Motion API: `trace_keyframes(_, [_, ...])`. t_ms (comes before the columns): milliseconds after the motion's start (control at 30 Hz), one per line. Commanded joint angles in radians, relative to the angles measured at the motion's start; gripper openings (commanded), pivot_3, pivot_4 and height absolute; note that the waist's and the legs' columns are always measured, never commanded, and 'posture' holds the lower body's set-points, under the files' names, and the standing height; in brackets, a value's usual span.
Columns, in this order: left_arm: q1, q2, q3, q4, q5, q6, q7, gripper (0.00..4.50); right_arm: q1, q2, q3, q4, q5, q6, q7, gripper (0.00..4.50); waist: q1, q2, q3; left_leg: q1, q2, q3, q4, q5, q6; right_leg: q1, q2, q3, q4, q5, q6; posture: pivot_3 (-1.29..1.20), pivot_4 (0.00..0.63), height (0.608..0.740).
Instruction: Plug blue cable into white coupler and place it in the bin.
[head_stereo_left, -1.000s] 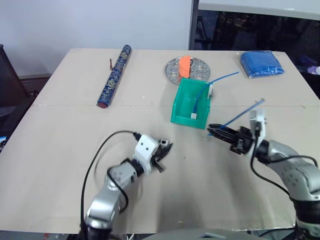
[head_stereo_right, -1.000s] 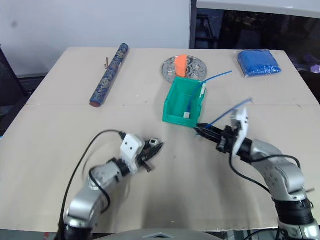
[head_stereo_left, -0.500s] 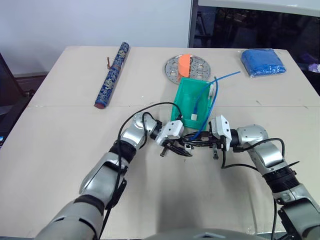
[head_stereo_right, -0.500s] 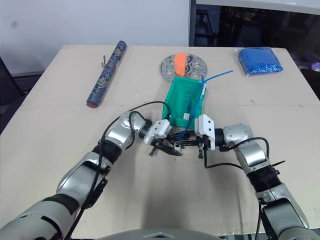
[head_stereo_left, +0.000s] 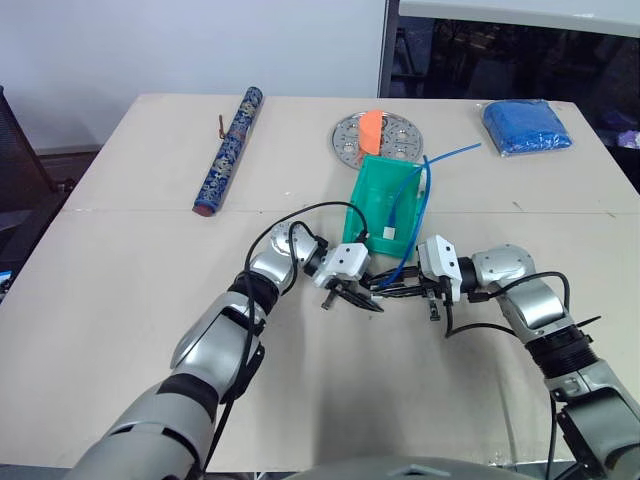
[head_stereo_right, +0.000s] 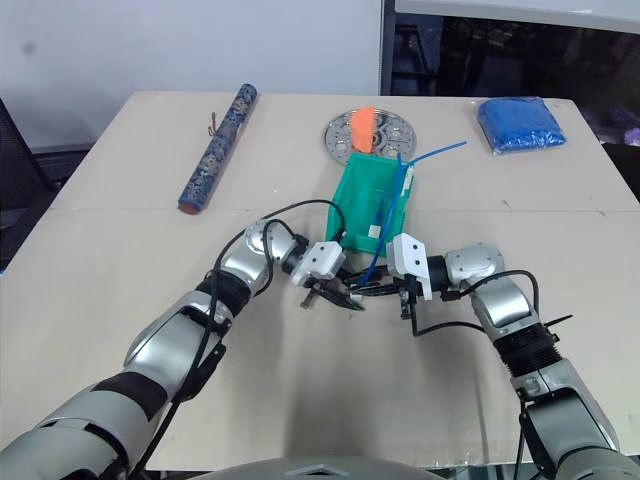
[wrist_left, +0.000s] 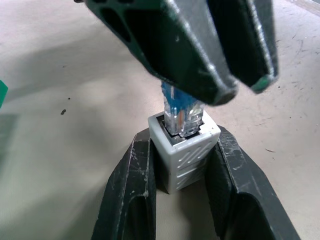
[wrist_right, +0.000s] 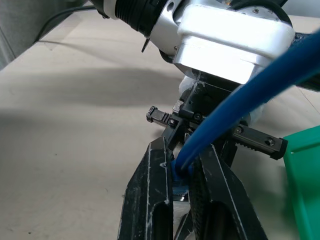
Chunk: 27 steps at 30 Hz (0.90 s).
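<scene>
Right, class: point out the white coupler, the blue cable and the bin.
white coupler (wrist_left: 186, 155), left wrist view, its ribbed side.
blue cable (wrist_right: 235, 107), right wrist view, its sheath.
bin (head_stereo_left: 358, 212), left eye view, its left wall.

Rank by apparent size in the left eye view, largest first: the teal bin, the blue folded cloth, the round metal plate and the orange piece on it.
1. Teal bin.
2. Blue folded cloth and round metal plate: too alike to rank.
3. Orange piece, clearly smallest.
</scene>
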Motion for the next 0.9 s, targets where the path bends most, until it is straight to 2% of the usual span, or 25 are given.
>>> trace_keyframes(33, [0.001, 0.001, -0.012, -0.015, -0.015, -0.005, -0.003, 0.73, -0.001, 0.0, 0.03, 0.003, -0.04, 0.016, 0.002, 0.0, 0.0, 0.0, 0.0, 0.0, 0.0, 0.0, 0.0, 0.0, 0.0, 0.0, 0.0, 0.0, 0.0, 0.0, 0.0, 0.0, 0.15, 0.74])
trace_keyframes(267, [0.004, -0.01, 0.005, -0.044, -0.053, 0.044, -0.003, 0.73, 0.023, -0.001, 0.101, -0.006, -0.111, 0.079, -0.023, 0.0, -0.002, 0.0, -0.001, 0.001, 0.0, 0.0, 0.0, 0.0, 0.0, 0.0, 0.0, 0.0, 0.0, 0.0, 0.0, 0.0, 0.15, 0.74])
trace_keyframes(400, [0.007, -0.012, 0.009, -0.063, -0.067, 0.068, -0.003, 0.73, 0.048, -0.007, 0.156, 0.066, -0.197, 0.091, -0.051, 0.0, -0.004, 0.0, -0.002, 0.002, 0.0, 0.0, 0.0, 0.0, 0.0, 0.001, 0.0, 0.0, 0.001, 0.0, 0.0, 0.0, 0.15, 0.74])
trace_keyframes(567, [0.018, -0.014, 0.013, -0.081, -0.07, 0.079, -0.003, 0.73, 0.047, 0.032, 0.154, 0.181, -0.208, 0.093, -0.078, 0.0, -0.014, 0.0, -0.007, 0.008, 0.0, 0.0, -0.001, 0.0, 0.0, 0.007, 0.0, 0.0, 0.0, 0.0, 0.0, 0.0, 0.15, 0.74])
trace_keyframes(667, [0.024, -0.016, 0.022, -0.085, -0.063, 0.079, -0.003, 0.73, 0.045, 0.07, 0.109, 0.152, -0.136, 0.125, -0.075, 0.0, -0.027, 0.0, -0.007, 0.018, 0.0, 0.0, -0.002, 0.0, 0.0, 0.017, 0.001, 0.0, 0.0, -0.003, -0.004, 0.0, 0.15, 0.74])
trace_keyframes(800, [0.048, -0.002, 0.058, -0.109, -0.039, 0.073, -0.003, 0.73, 0.05, 0.071, -0.003, -0.038, 0.059, 0.259, -0.05, 0.0, -0.027, 0.001, -0.006, 0.018, 0.0, -0.002, -0.002, 0.0, 0.0, 0.017, 0.001, 0.0, 0.0, -0.003, -0.004, 0.0, 0.15, 0.74])
trace_keyframes(900, [0.068, 0.016, 0.099, -0.155, -0.017, 0.128, 0.039, 0.73, 0.046, 0.047, -0.069, -0.147, 0.145, 0.356, -0.07, 0.0, -0.024, 0.002, -0.005, 0.011, 0.0, -0.002, -0.002, 0.0, 0.0, 0.011, 0.001, 0.0, 0.0, -0.001, -0.001, 0.0, 0.15, 0.74])
